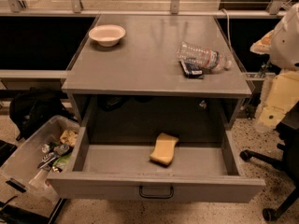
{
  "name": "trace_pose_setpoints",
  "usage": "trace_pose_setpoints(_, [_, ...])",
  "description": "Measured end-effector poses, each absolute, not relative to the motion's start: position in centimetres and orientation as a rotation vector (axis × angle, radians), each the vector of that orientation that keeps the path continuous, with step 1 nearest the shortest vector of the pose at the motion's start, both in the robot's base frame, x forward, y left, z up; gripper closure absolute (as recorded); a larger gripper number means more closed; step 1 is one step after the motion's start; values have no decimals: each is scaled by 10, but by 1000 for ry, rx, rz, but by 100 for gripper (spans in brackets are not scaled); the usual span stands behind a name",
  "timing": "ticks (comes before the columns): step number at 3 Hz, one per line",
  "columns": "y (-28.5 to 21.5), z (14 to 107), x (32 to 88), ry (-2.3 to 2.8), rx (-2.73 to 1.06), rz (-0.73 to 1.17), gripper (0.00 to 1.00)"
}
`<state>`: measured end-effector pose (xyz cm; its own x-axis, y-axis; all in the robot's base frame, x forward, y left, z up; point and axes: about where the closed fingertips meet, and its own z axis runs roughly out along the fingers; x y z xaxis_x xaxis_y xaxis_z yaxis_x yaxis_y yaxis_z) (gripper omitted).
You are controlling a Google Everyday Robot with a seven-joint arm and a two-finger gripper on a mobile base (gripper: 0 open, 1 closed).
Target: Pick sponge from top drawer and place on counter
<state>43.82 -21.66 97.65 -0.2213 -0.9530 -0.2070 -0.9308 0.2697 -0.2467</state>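
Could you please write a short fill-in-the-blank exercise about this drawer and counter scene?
1. The sponge lies in the top drawer, which stands ____.
2. On the counter, the white bowl sits near the far ____ corner as the picture shows it.
3. The plastic bottle lies on its ____.
4. The gripper shows in the camera ____.

Missing words: open; left; side; view.

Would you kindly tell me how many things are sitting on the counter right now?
3 on the counter: a white bowl at the back left, a clear plastic bottle lying at the right, and a dark packet just in front of it. The gripper is in view.
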Motion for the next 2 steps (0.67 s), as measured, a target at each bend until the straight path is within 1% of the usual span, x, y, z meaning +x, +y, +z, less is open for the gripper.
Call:
trace_pose_setpoints(1, [-217,976,438,2231,-1724,-99,0])
trace_pose_setpoints(2, [-208,931,436,2246,-1748,-4,0])
